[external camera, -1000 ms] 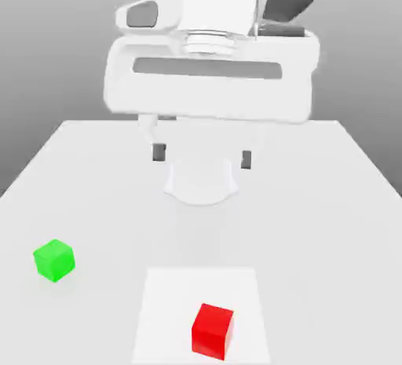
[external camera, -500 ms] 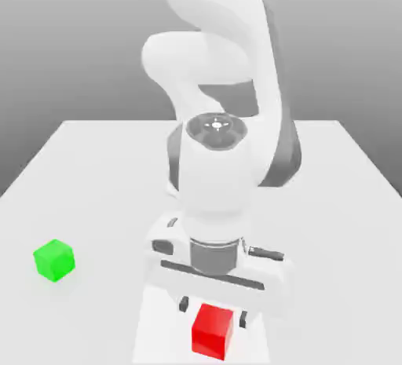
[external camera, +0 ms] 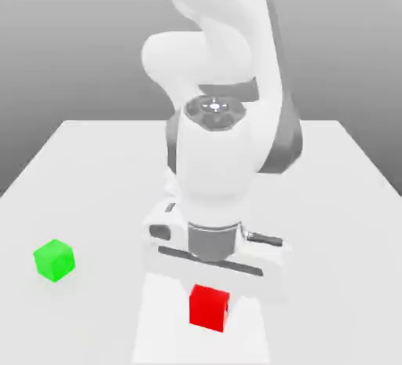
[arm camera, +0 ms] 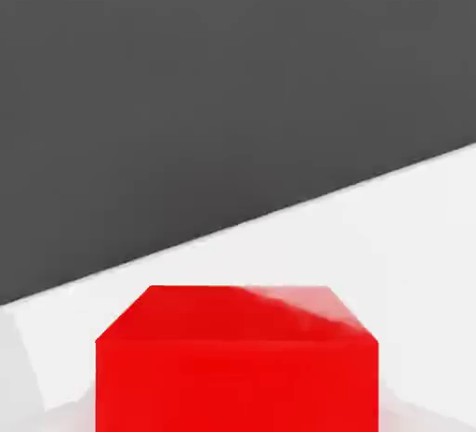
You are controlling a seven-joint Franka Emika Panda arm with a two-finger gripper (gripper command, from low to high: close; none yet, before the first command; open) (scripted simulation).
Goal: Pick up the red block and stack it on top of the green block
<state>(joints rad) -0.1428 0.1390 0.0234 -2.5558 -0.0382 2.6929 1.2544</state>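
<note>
The small matte bright red cube (external camera: 209, 307) sits directly beneath the white arm's two-finger gripper (external camera: 210, 293), over the paler square patch of the white table (external camera: 94, 167); it looks slightly off the surface (a judgement only), and whether the gripper grasps it I cannot tell. The small matte green cube (external camera: 53, 260) rests well apart, toward the exterior view's left. The pick-up step seems in hand; next comes a clean lift, then carrying across above the green cube.
</note>
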